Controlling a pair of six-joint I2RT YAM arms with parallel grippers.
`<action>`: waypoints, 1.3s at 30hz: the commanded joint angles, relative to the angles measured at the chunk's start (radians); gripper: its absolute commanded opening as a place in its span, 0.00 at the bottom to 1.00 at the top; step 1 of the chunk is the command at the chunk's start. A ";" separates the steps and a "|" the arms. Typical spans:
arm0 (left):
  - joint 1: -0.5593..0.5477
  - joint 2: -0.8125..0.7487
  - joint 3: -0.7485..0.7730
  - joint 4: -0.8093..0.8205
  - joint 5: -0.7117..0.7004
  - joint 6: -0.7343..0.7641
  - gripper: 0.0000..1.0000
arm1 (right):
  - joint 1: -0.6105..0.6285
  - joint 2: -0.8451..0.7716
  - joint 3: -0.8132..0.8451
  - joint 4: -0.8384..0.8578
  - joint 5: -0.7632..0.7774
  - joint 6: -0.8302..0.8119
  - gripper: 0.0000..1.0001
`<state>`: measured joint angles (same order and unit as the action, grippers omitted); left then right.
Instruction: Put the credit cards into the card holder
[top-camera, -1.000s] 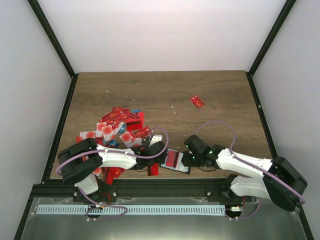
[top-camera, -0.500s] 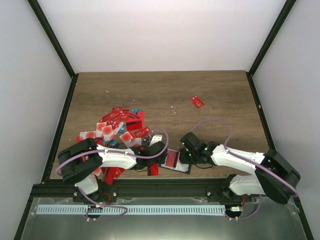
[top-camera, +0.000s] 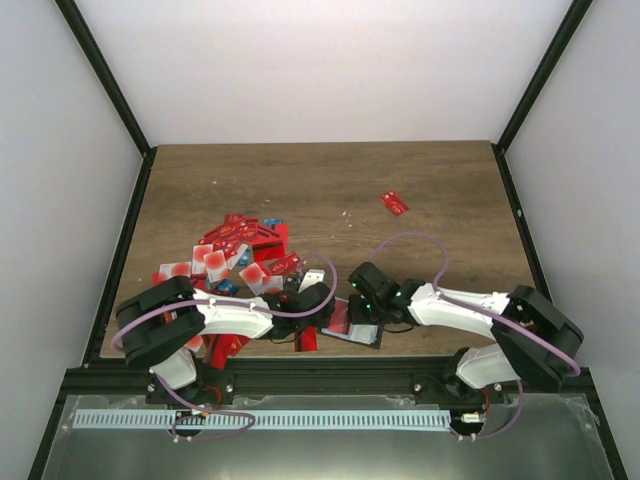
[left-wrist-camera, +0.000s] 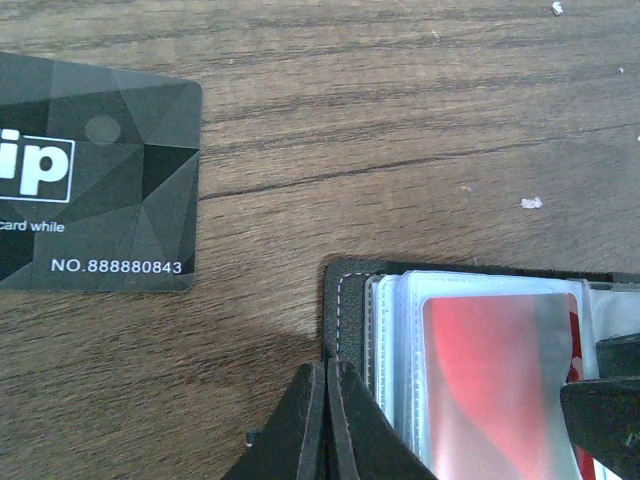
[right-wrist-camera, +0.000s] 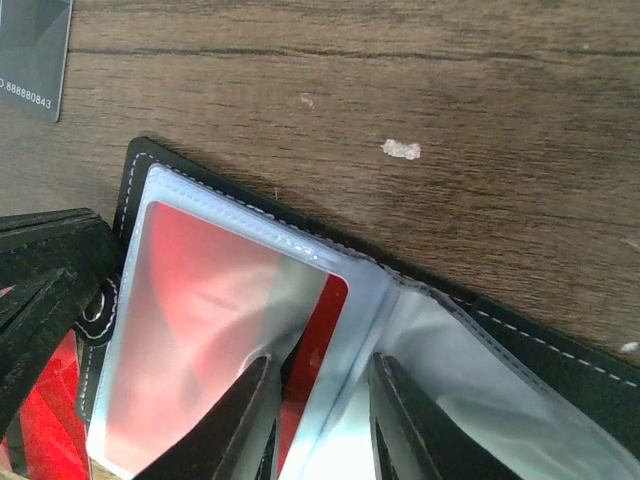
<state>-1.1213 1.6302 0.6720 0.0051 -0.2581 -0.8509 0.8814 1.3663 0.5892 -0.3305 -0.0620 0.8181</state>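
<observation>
The black card holder (top-camera: 368, 338) lies open near the front edge, its clear sleeves showing. In the left wrist view the holder (left-wrist-camera: 345, 290) has a red card (left-wrist-camera: 490, 380) inside a sleeve. My left gripper (left-wrist-camera: 327, 372) is shut, its tips resting at the holder's left edge. My right gripper (right-wrist-camera: 322, 400) is open over the holder (right-wrist-camera: 560, 370), its fingers straddling the open side of a sleeve where a red card (right-wrist-camera: 325, 330) sits. In the top view the left gripper (top-camera: 325, 306) and right gripper (top-camera: 362, 306) flank the holder. A pile of mostly red credit cards (top-camera: 240, 255) lies to the left.
A thin black card (left-wrist-camera: 95, 185) lies just left of the holder, also visible in the right wrist view (right-wrist-camera: 35, 50). A lone red card (top-camera: 394, 203) lies at the right rear. More red cards (top-camera: 225, 345) lie under the left arm at the front edge.
My right arm has moved left, bringing its gripper over the open holder. The left gripper and the holder have stayed put.
</observation>
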 joint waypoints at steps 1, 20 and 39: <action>0.000 0.001 -0.028 -0.075 0.033 0.013 0.04 | 0.022 0.037 0.003 -0.003 -0.008 0.016 0.27; -0.003 -0.338 -0.084 -0.137 0.070 0.035 0.37 | 0.021 -0.309 -0.090 0.043 -0.102 0.000 0.27; 0.018 -0.149 -0.061 0.034 0.264 0.067 0.39 | 0.015 -0.151 -0.180 0.261 -0.115 0.036 0.19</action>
<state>-1.1175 1.4704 0.5797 0.0326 0.0235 -0.7872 0.8936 1.1988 0.4171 -0.1352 -0.1665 0.8528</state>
